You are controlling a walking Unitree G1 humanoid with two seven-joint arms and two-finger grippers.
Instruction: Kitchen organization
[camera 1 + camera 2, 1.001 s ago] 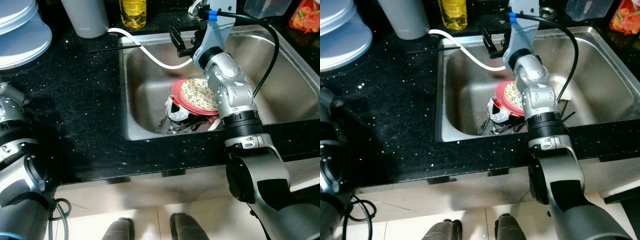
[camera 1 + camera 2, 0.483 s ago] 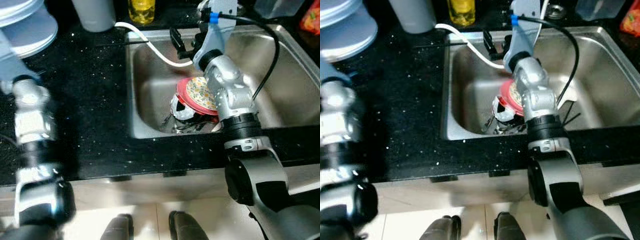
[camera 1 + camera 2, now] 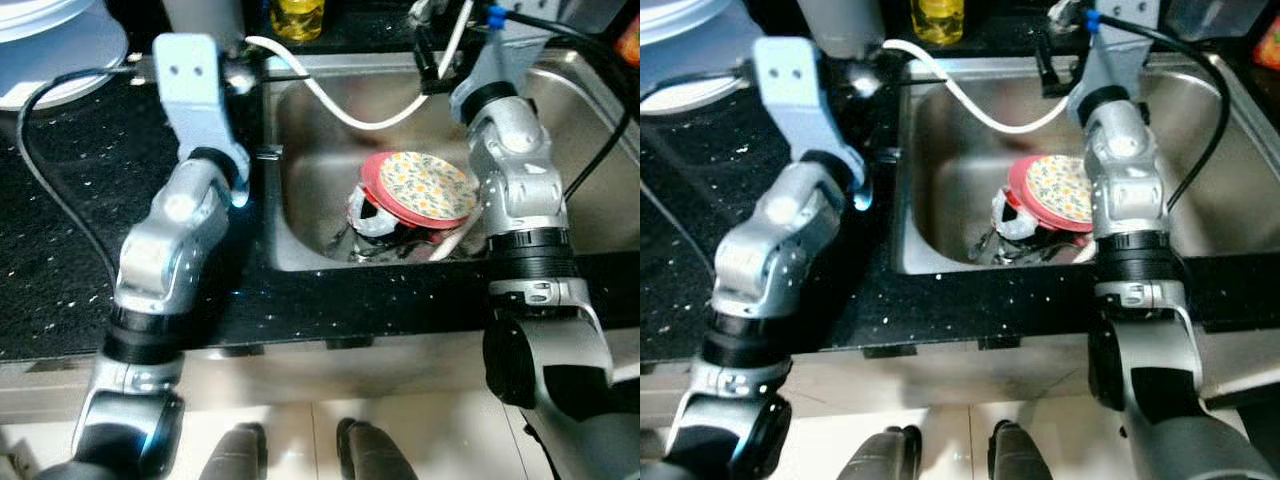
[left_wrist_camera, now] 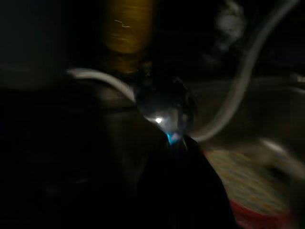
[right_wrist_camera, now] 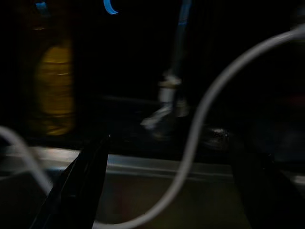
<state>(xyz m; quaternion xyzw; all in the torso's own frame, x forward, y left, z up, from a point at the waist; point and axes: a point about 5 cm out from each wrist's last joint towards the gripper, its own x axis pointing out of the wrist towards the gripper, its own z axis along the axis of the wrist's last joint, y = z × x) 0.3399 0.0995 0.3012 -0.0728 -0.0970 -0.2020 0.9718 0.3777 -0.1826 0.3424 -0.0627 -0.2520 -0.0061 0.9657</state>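
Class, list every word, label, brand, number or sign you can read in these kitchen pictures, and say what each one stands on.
No readable text anywhere.
Yellow liquid bottle behind the steel sink: no label legible.
Round red-rimmed plate with a floral pattern: decoration only, no words.
Both wrist views: too dark and blurred to read anything.

The dishes under the floral plate lay mostly hidden (wrist views too dark, blurred), and the yellow bottle was cropped.
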